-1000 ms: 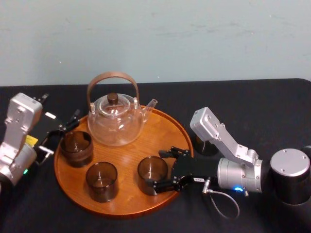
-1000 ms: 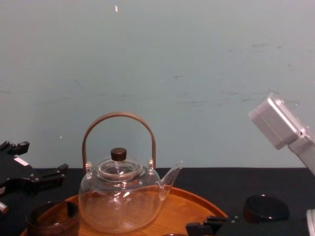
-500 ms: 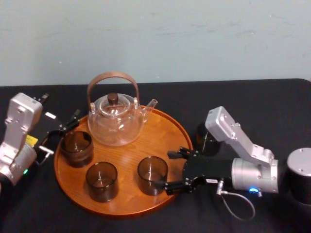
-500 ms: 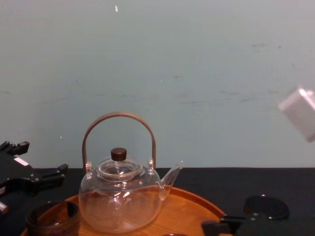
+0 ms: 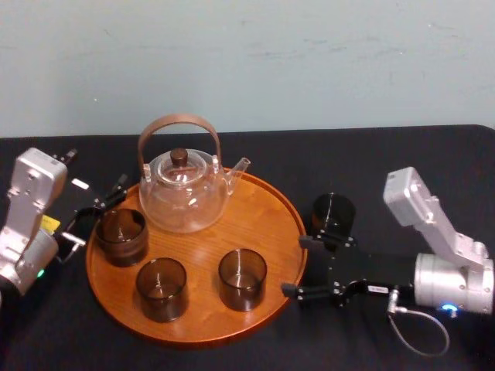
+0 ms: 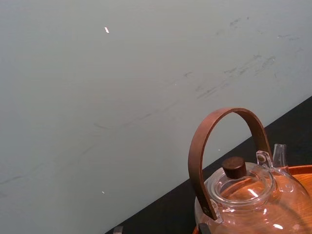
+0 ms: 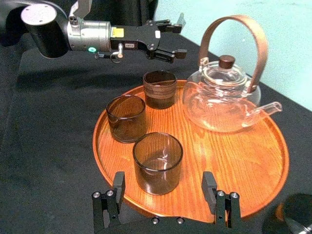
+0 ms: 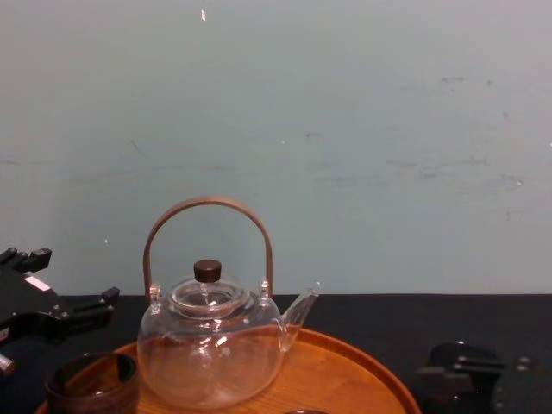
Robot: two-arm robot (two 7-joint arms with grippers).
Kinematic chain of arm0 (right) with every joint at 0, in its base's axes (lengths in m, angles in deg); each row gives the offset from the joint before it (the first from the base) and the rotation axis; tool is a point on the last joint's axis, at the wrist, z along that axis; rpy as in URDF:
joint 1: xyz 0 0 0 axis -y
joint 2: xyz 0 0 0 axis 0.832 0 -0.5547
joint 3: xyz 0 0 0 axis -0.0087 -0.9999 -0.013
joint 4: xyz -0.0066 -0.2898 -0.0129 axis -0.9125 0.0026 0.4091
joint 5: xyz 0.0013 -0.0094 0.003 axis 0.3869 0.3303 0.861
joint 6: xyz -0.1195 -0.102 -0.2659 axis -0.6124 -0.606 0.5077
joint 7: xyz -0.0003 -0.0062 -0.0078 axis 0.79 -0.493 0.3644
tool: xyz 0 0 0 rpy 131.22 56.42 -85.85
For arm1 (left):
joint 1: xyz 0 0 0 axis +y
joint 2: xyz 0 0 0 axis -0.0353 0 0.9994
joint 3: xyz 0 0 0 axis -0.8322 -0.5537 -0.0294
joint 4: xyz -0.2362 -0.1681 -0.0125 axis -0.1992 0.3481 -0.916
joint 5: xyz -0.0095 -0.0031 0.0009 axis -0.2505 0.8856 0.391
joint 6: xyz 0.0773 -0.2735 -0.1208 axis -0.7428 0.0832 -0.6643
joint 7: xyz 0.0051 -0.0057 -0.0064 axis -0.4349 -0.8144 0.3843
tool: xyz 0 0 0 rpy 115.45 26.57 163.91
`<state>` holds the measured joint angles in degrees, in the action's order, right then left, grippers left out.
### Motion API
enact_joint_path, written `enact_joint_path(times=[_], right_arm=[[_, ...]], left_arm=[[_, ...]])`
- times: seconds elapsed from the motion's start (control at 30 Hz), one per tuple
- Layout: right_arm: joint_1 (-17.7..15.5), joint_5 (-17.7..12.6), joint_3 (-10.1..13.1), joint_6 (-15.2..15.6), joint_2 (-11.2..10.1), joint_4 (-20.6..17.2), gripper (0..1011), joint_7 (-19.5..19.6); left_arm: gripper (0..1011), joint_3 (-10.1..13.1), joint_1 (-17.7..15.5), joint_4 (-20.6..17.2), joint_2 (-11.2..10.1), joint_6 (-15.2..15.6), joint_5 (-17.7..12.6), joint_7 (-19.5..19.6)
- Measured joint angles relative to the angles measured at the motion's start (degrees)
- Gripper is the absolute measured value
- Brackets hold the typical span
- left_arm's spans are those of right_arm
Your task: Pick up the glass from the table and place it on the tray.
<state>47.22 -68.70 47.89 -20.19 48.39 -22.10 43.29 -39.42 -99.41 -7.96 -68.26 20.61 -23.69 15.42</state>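
Head view, glass position: the glass (image 5: 242, 278) stands upright on the tray (image 5: 259, 212), on the front right part of its floor, inside the low rim.
Glass relative to right gripper: the right gripper (image 5: 296, 267) sits low over the table (image 5: 418, 162), just off the tray's right rim. It is near the glass but apart from it, and its fingers point toward the glass.
Right wrist view, same pair: the glass appears framed between the two fingers, beyond their tips, with nothing touching it.
Right gripper, state: fingers spread wide, holding nothing.
Glass, appearance: short, straight-walled cylinder of smoky brown see-through glass, mouth up, empty, with the tray's grain visible through its wall.
Tray, appearance: large, round, orange-brown wood with visible grain.
Left gripper: the left gripper (image 7: 179, 36) is at the tray's left edge, just beside the ribbed cup (image 5: 121, 236). Its fingers are spread and hold nothing.
Other items on tray: the teapot (image 5: 184, 193), clear glass with a brown arched handle, stands at the back. A second smoky glass (image 5: 162, 288) stands at the front left, and the ribbed cup is at the left.
Off tray: a dark cup (image 5: 332, 214), possibly another glass, stands on the table just right of the rim, behind the right gripper.
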Motion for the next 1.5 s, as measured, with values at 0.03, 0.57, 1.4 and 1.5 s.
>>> enact_joint_path(times=[0.03, 0.57, 1.4, 1.5], right_arm=[[-0.3, -0.3, 0.3, -0.3, -0.3, -0.1, 1002, 0.0], [-7.3, -3.3, 7.0, -0.8, -4.1, -2.2, 1002, 6.6], [-8.3, -2.6, 12.5, 9.0, 0.8, -0.6, 1002, 17.3], [-7.6, -2.4, 12.5, 9.9, 1.7, 0.1, 1002, 17.7]], left_arm=[[1001, 0.0, 0.0, 0.0, 0.0, 0.0, 0.0, 0.0], [1001, 0.0, 0.0, 0.0, 0.0, 0.0, 0.0, 0.0], [1001, 0.0, 0.0, 0.0, 0.0, 0.0, 0.0, 0.0], [1001, 0.0, 0.0, 0.0, 0.0, 0.0, 0.0, 0.0]])
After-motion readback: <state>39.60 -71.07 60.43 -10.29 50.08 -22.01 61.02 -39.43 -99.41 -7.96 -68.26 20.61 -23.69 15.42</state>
